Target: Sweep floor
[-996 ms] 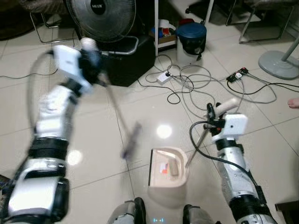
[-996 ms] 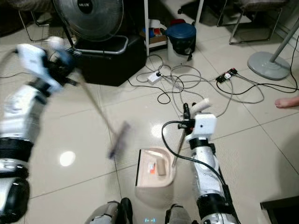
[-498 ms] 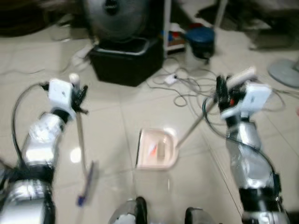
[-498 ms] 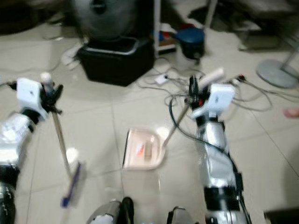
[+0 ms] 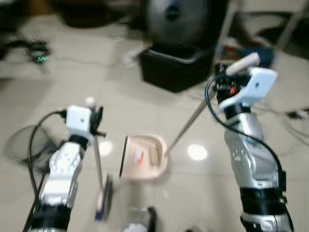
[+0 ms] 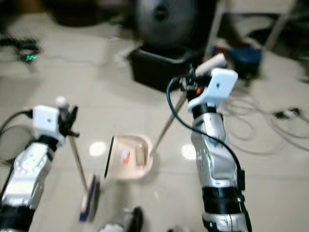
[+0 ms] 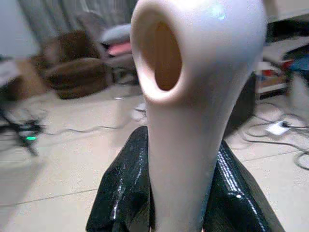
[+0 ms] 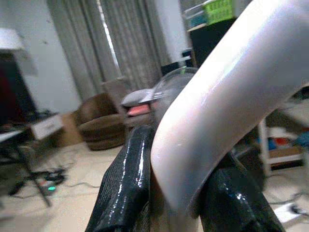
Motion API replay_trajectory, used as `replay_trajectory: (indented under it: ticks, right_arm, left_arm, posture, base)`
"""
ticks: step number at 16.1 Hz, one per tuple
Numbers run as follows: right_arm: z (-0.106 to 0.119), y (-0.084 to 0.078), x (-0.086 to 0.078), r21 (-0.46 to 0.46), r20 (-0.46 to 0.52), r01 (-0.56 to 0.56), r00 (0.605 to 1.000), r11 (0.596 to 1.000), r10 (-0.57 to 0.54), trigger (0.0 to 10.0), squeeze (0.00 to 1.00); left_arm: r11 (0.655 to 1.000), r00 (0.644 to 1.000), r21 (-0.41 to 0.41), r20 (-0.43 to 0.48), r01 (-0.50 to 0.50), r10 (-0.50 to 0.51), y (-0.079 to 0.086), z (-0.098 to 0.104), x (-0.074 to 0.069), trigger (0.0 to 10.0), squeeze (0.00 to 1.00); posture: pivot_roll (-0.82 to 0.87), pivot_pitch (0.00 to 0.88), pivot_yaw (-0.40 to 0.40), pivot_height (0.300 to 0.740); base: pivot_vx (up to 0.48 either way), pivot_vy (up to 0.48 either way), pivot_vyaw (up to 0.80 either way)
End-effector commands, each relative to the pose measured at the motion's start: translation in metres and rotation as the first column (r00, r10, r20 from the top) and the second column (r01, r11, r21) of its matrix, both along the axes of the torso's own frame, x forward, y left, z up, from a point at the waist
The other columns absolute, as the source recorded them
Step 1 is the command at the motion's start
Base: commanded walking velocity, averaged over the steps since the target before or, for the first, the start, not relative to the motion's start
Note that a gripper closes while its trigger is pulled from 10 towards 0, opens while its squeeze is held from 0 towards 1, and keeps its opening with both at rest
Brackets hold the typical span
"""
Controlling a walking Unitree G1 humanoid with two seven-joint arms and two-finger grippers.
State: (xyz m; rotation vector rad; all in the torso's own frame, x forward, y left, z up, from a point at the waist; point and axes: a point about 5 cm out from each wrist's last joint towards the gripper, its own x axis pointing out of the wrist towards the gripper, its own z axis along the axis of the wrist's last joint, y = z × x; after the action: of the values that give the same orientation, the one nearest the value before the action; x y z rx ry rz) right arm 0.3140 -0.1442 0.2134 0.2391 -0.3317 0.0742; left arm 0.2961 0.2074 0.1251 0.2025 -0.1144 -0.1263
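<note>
Left gripper (image 5: 96, 121) clamps the broom (image 5: 99, 166) high on its stiff, light handle; right gripper (image 5: 223, 87) pinches the dustpan (image 5: 142, 157) handle's top end.

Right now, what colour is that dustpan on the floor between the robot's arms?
The dustpan is pale pinkish beige, with a small red scrap inside; clearest in the left eye view.

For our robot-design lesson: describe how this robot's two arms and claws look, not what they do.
Both arms are shiny silver segments with black bands. A white boxy block sits at each wrist, and a black cable loops from it. The left claw and right claw each have two long, glossy black fingers.
</note>
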Motion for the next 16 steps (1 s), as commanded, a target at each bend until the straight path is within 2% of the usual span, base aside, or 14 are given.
replay_trajectory:
  ticks: [1, 6, 14, 16]
  right_arm:
    - [0.013, -0.007, -0.005, 0.05, 0.042, 0.034, 0.998, 0.998, -0.036, 10.0, 0.0]
    - [0.023, -0.012, -0.005, 0.04, 0.05, 0.066, 0.996, 0.997, -0.068, 10.0, 0.0]
    - [0.036, -0.008, 0.001, -0.016, 0.074, 0.073, 0.995, 0.997, -0.071, 10.0, 0.0]
    - [0.038, -0.006, 0.002, -0.029, 0.085, 0.075, 0.994, 0.997, -0.072, 10.0, 0.0]
  left_arm:
    - [0.999, 0.999, 0.019, 0.031, 0.027, -0.028, -0.01, 0.009, -0.002, 10.0, 0.0]
    - [0.999, 0.998, 0.001, 0.031, 0.051, -0.051, -0.028, 0.009, -0.009, 10.0, 0.0]
    - [0.999, 1.0, -0.036, 0.008, 0.009, -0.009, -0.033, 0.007, -0.015, 10.0, 0.0]
    - [0.999, 1.0, -0.037, 0.002, -0.003, 0.003, -0.032, 0.005, -0.015, 10.0, 0.0]
  posture:
    - [-0.04, 0.043, 0.096, 0.74]
    - [-0.04, 0.04, 0.099, 0.74]
    - [-0.03, 0.032, 0.087, 0.74]
    - [-0.04, 0.028, 0.079, 0.74]
  base:
    - [0.0, 0.0, 0.8]
    - [0.049, 0.0, 0.8]
    - [0.35, 0.0, 0.8]
    - [0.398, 0.0, 0.0]
